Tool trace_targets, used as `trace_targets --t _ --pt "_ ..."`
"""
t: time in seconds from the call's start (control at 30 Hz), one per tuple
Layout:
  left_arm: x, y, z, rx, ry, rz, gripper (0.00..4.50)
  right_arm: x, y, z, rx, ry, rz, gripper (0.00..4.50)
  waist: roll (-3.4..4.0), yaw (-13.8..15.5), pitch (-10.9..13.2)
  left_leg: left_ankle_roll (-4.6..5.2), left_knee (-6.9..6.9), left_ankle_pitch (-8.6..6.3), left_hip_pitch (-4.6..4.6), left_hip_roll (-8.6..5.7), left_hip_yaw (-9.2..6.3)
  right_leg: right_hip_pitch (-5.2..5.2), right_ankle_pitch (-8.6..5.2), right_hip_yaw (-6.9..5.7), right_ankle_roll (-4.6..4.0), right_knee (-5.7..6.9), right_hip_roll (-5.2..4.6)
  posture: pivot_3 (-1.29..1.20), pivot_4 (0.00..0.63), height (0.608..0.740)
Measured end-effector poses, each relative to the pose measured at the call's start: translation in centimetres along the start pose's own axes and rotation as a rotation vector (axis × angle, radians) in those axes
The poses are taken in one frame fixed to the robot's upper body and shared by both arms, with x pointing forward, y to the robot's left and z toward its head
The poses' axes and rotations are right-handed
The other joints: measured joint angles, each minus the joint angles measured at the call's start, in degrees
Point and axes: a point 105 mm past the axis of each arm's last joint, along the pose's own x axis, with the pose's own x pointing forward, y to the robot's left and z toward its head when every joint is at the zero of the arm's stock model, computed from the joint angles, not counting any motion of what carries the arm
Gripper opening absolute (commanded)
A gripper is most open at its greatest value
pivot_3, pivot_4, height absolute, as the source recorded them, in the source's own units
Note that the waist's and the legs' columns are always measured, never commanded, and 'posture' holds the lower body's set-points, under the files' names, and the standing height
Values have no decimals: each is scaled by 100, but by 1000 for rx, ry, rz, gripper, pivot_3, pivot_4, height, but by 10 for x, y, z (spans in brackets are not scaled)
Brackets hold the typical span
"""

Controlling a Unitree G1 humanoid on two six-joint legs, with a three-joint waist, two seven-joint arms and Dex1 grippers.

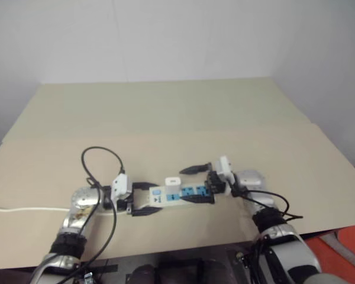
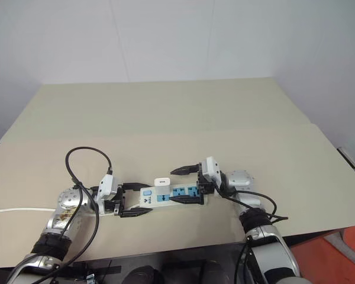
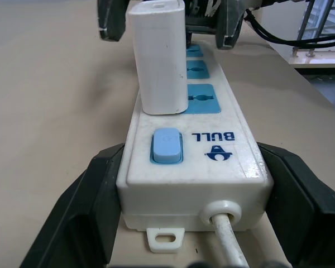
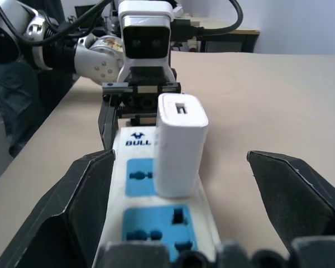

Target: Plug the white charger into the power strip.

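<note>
On the near part of the tan tabletop (image 1: 165, 118), toward its front edge:

Item one, the power strip (image 2: 168, 195): white bar lying flat, long axis running left to right, three blue socket faces up, blue switch (image 3: 166, 146) at its left end. A thin white cord (image 1: 23, 209) leaves that end and runs off to the left across the table.

Item two, the white charger (image 4: 180, 144): small white block standing upright in the socket nearest the switch, seated on the strip's face; the two sockets to its right show bare.

Item three, the left gripper (image 2: 130, 200): black fingers clamped on the strip's switch end, one on each long side, touching it.

Item four, the right gripper (image 1: 196, 183): at the strip's opposite end, fingers spread wide, one raised above and behind the strip, the other low along its near edge. It holds nothing; the charger stands clear of both fingers.

Item five, black cables (image 1: 100, 171): looped above the left wrist, another curling by the right forearm.
</note>
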Motion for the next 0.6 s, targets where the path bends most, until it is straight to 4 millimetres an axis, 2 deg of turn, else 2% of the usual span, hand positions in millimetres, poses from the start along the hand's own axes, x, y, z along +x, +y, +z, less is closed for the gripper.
trace_targets --t 0.13,0.27,0.43,0.6 --pt "0 1 1 6 -2 2 3247 -23 3 0 -37 81 -18 4450 5 8 5 1 -1 -1 -4 -1 0 -6 -1 1 -1 -3 -4 0 150 740" --pt "0 4 3 12 -6 28 3247 -67 5 -7 -54 290 -60 4450 35 11 33 3 0 -1 -27 -6 2 -28 -1 0 -1 -3 -8 0 150 740" --pt "0 4 4 32 -15 42 3247 -122 4 5 -83 467 -149 4450 44 27 50 4 0 -2 -33 -6 2 -29 -1 -5 0 -8 -8 0 150 740" --pt "0 4 3 28 -15 46 3247 -149 10 20 -90 515 -203 4450 43 29 52 12 2 -6 -32 -5 1 -28 -2 -4 0 -9 -8 0 150 740"
